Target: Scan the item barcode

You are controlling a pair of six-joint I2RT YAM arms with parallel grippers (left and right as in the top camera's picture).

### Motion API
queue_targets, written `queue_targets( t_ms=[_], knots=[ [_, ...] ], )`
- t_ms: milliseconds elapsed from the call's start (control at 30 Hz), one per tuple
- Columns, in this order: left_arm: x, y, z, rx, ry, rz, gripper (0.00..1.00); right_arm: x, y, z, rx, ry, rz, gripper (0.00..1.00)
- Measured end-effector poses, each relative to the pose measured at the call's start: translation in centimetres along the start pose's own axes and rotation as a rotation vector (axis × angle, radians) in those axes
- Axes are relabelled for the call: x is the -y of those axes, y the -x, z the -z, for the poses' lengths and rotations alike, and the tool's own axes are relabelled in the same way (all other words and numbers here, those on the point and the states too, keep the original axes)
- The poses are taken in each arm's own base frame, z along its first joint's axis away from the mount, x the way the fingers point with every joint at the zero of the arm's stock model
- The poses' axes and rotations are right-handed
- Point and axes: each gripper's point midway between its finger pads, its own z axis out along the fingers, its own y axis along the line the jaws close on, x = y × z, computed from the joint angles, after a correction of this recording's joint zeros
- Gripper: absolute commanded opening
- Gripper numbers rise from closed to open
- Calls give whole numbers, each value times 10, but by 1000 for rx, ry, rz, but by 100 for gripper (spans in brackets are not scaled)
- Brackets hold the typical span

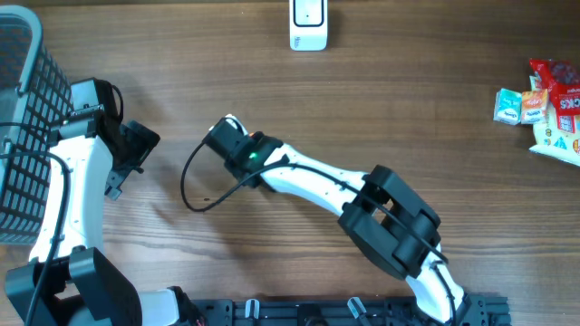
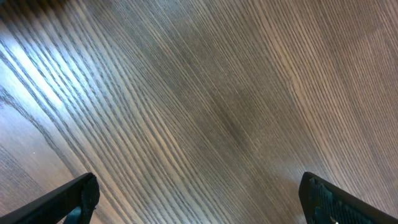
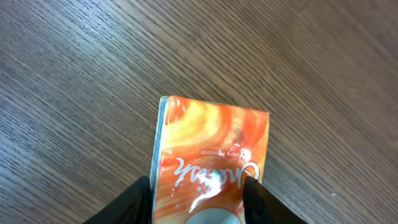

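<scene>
The right claw (image 3: 198, 202) is part open over an orange snack packet (image 3: 211, 143), lower middle of frame. The left claw (image 2: 199, 202) gapes wide, empty, above the counter (image 2: 205, 93).

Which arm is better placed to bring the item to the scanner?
Right. Its jaws are at the orange packet, and the white scanner is nearer to it. The left jaws stand open and empty over the table.

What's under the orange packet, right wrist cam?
Only wood table shows around the orange packet; whatever lies directly beneath, and its underside, is covered.
</scene>
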Motion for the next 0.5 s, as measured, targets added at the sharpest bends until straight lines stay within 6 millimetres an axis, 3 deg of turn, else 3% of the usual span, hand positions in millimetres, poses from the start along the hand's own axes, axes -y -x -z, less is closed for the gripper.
queue_targets(
  t_ms=[500],
  knots=[
    [0,0,0,0,0,0,100,-21,-2,3,-4,66,11,40]
  ],
)
